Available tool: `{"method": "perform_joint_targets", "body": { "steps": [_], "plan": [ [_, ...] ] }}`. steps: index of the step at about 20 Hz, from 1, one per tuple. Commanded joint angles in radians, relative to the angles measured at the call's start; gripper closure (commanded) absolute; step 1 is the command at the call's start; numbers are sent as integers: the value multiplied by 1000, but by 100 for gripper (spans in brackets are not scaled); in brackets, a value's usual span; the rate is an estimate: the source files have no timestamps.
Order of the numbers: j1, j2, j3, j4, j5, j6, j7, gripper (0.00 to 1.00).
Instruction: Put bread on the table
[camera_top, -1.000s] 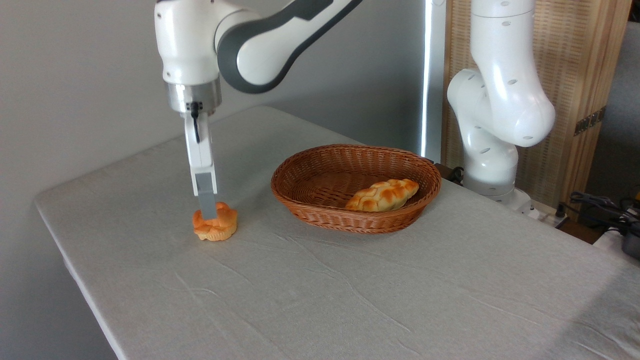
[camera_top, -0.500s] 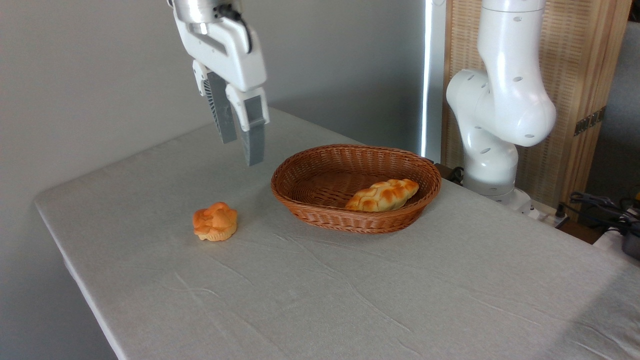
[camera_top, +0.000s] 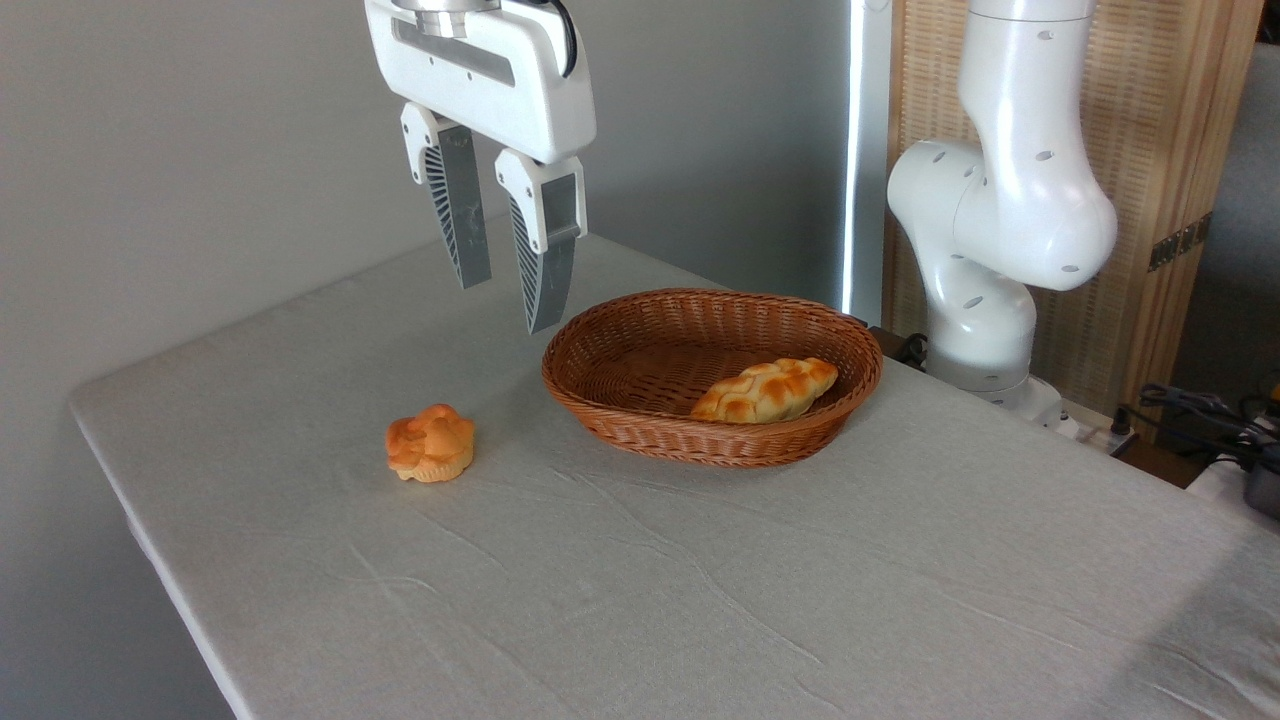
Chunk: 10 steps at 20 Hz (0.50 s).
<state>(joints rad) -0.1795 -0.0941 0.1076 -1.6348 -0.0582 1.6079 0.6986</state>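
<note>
While the gripper (camera_top: 507, 282) hangs with fingers spread and empty in the upper centre of the frame, the bread (camera_top: 431, 443) rests on the table (camera_top: 700, 600) below and left of it, well apart, left of the basket (camera_top: 712, 372).

bread (camera_top: 431, 443) on table (camera_top: 700, 600), left of basket (camera_top: 712, 440)
</note>
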Motion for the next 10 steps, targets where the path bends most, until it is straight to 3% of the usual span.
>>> {"method": "perform_joint_targets", "body": {
  "steps": [1,10],
  "plan": [
    [58,20,-49,44,-12,-23,-11,0],
    [72,54,-106,47,-9,-25,-13,0]
  ]
}}
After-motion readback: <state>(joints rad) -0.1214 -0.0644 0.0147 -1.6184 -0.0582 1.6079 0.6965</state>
